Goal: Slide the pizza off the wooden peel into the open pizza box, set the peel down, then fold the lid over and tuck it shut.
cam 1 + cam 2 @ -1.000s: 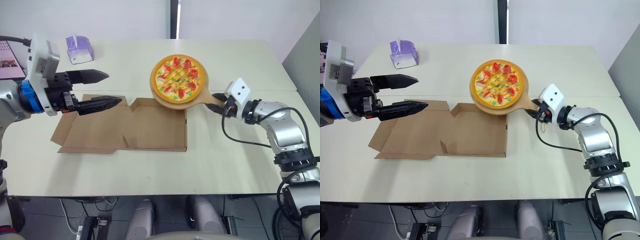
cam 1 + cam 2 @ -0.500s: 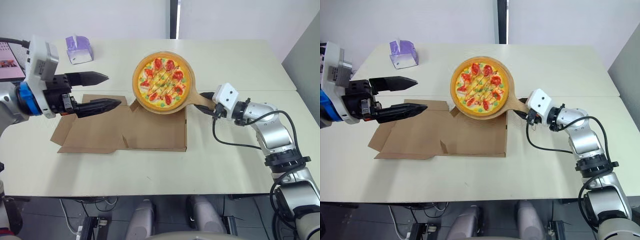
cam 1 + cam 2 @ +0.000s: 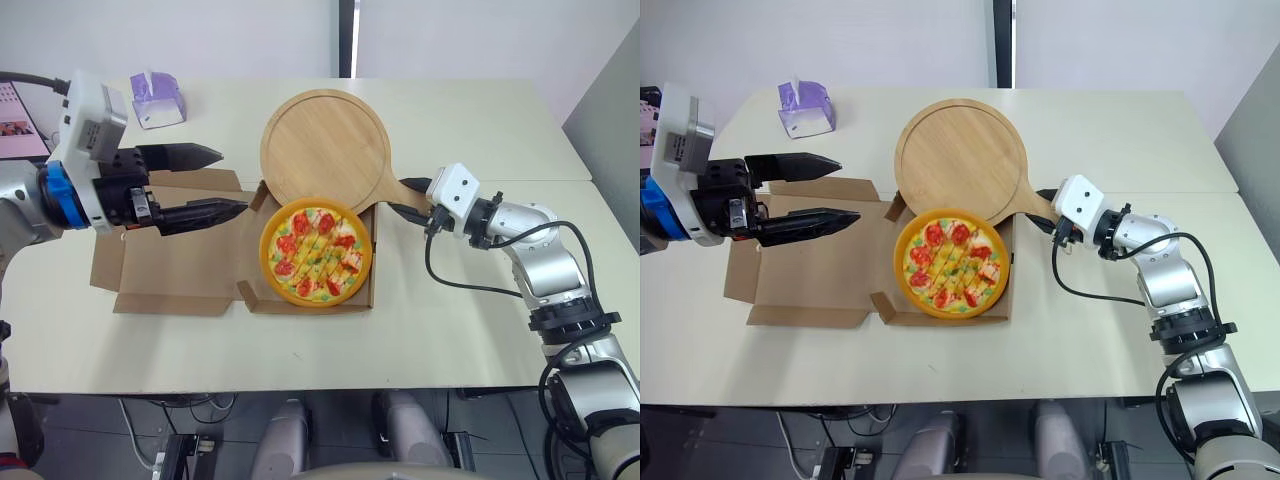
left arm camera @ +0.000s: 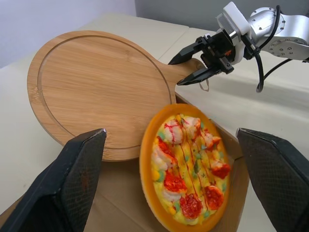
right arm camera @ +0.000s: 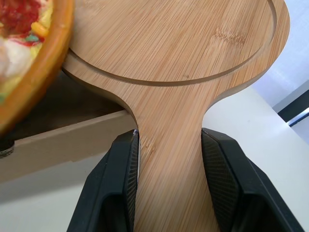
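The pizza (image 3: 315,250), with an orange rim and red toppings, lies in the right half of the open cardboard pizza box (image 3: 160,275), reaching its front edge. The round wooden peel (image 3: 325,150) is bare and hovers tilted behind the box. My right gripper (image 3: 418,198) is shut on the peel's handle (image 5: 169,159), with a black finger (image 5: 116,188) on each side. My left gripper (image 3: 232,180) is open above the box's left half, pointing toward the pizza, with nothing between its fingers (image 4: 72,179). The left wrist view shows the pizza (image 4: 190,169) leaning against the peel (image 4: 96,87).
A purple tissue box (image 3: 157,97) stands at the far left of the table (image 3: 470,120). A screen (image 3: 20,120) shows at the left edge. A seam crosses the table behind the box. The box's lid half lies flat to the left with its side flaps raised.
The pizza has slid off the peel and now lies in the box. The peel has tipped up and drawn back, now bare. The box shifted slightly left and its flaps rose.
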Controlling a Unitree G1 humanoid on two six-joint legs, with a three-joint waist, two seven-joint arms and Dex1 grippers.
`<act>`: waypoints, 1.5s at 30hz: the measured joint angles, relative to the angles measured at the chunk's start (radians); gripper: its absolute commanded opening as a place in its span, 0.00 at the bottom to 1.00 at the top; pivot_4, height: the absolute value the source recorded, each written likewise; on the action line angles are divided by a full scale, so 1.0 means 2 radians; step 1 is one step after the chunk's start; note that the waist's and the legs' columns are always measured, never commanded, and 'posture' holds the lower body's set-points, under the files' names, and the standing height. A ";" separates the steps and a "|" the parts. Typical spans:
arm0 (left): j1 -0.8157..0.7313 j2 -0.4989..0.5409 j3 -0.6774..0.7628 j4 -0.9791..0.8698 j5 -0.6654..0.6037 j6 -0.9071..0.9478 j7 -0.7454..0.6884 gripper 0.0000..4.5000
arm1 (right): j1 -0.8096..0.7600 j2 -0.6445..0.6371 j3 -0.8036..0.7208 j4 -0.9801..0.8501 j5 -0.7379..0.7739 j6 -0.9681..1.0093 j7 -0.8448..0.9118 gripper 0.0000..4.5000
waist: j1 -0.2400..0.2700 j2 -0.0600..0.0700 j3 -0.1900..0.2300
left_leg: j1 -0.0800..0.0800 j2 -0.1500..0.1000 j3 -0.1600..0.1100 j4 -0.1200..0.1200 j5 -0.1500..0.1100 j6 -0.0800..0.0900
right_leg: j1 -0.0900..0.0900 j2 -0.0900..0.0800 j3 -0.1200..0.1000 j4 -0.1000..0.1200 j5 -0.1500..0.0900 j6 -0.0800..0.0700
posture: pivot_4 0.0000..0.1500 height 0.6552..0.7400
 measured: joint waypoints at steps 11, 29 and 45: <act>0.014 0.000 0.000 0.005 0.014 -0.026 -0.022 1.00 | -0.025 0.000 -0.008 0.051 -0.042 -0.062 -0.072 0.36 | 0.000 0.000 0.000 | 0.000 0.000 0.000 0.000 0.000 0.000 | 0.000 0.000 0.000 0.000 0.000 0.000 | 1.00 1.00; -0.082 -0.099 -0.116 0.031 0.041 -0.076 -0.045 1.00 | 0.098 -0.085 -0.148 -0.063 0.086 0.176 -0.048 0.36 | 0.007 0.000 0.000 | -0.001 -0.001 -0.001 0.000 0.000 0.000 | 0.000 0.000 0.000 0.000 0.000 0.000 | 1.00 1.00; -0.160 -0.180 -0.193 0.049 0.065 -0.094 -0.089 1.00 | 0.333 -0.092 -0.275 -0.247 0.165 0.427 -0.116 0.53 | -0.001 0.001 0.000 | 0.002 -0.001 0.003 0.001 0.000 0.000 | 0.001 0.001 0.005 0.002 0.000 0.000 | 1.00 1.00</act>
